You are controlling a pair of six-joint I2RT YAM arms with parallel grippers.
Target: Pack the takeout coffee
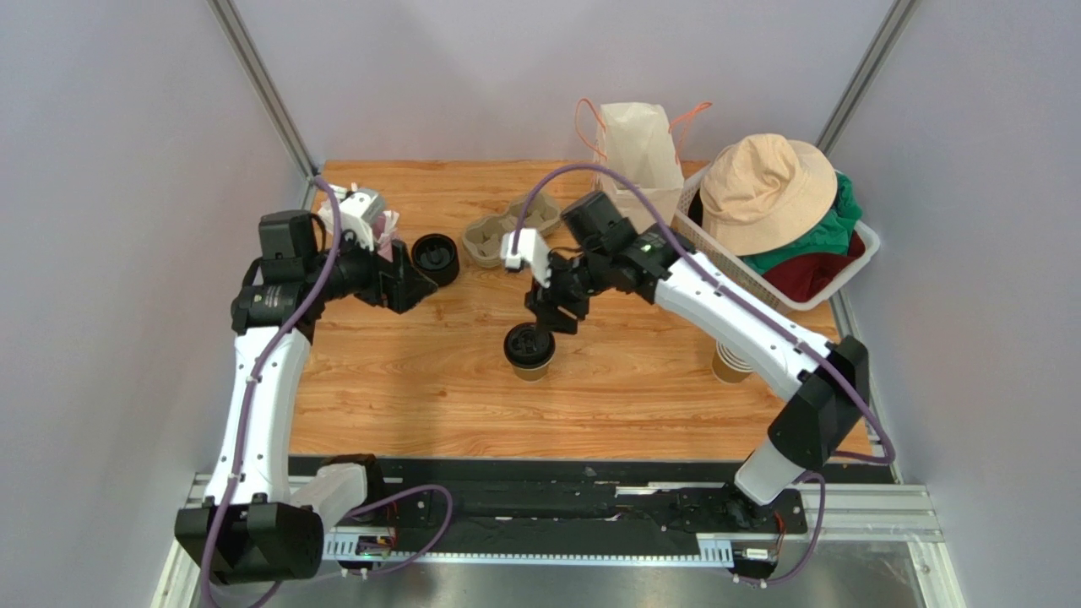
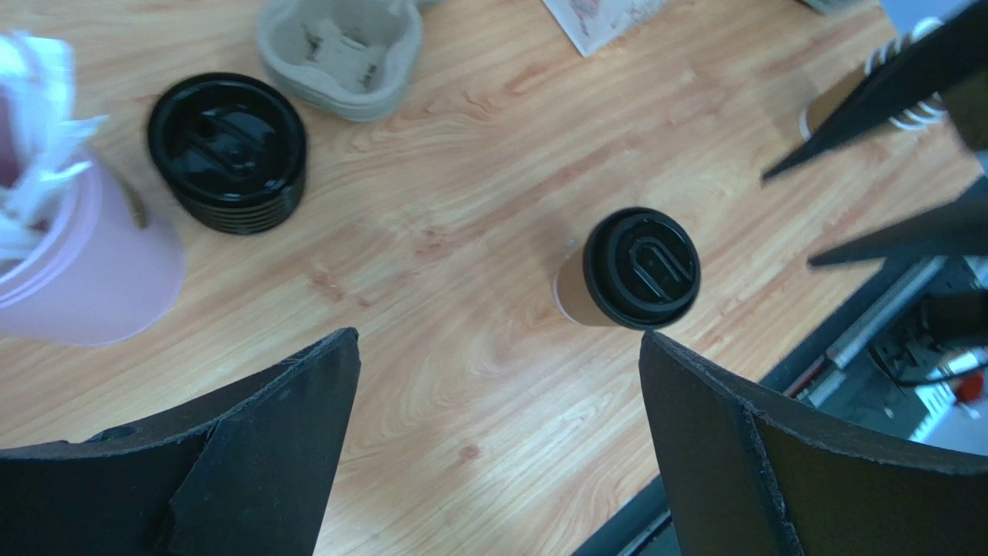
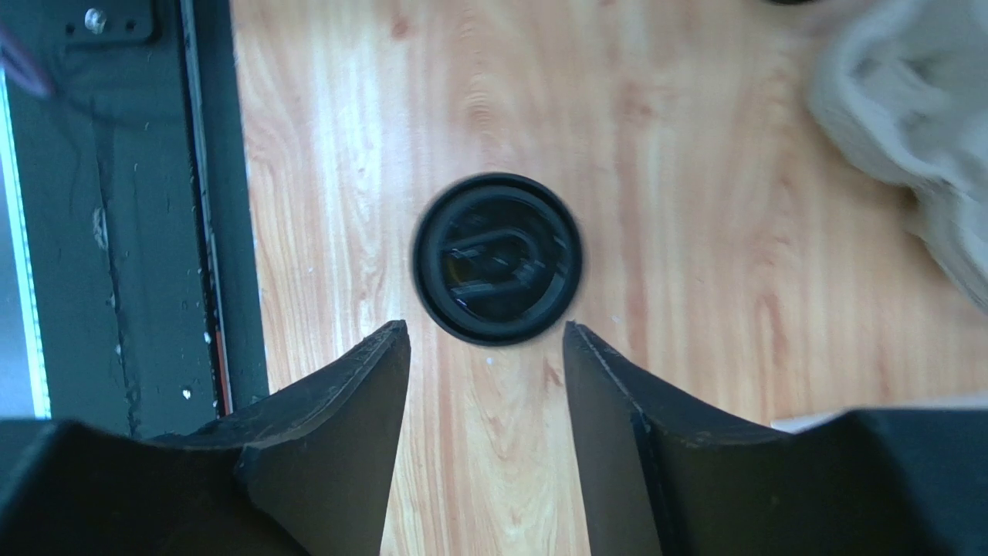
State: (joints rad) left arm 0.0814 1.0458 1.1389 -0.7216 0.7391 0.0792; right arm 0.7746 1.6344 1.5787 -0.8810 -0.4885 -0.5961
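Top view: coffee [image 1: 529, 348] stands upright on the table [image 1: 406, 380], centre of frame, black lid on. Nothing holds it.

Right fingers [image 1: 555, 308] hover just above and behind the coffee, pointing down. Right wrist view: the fingers [image 3: 336, 429] are apart, with only bare wood in the gap between them. The coffee [image 3: 499, 257] sits just past the tips, centre of frame, and does not touch either finger. The frame is slightly blurred.

Left fingers [image 1: 409, 276] are at centre left of the top view, spread wide, holding nothing. Left wrist view: the fingers [image 2: 278, 440] frame the lower edge, and the coffee [image 2: 640, 266] is right of centre, well apart from them.

Other items:
- Lid stack [image 1: 435, 259], just beside the left fingers; upper left in the left wrist view [image 2: 227, 151].
- Grey pulp carrier [image 1: 489, 238], to the right of the lid stack, with no cups in it.
- Pink cup [image 2: 81, 266] with white contents, left edge of the left wrist view.
- Paper bag [image 1: 641, 152], upright at the top centre.
- White basket [image 1: 838, 291], upper right, with clothes and a tan hat [image 1: 761, 190] on top.
- Brown cup stack [image 1: 730, 364], partly hidden under the right arm.
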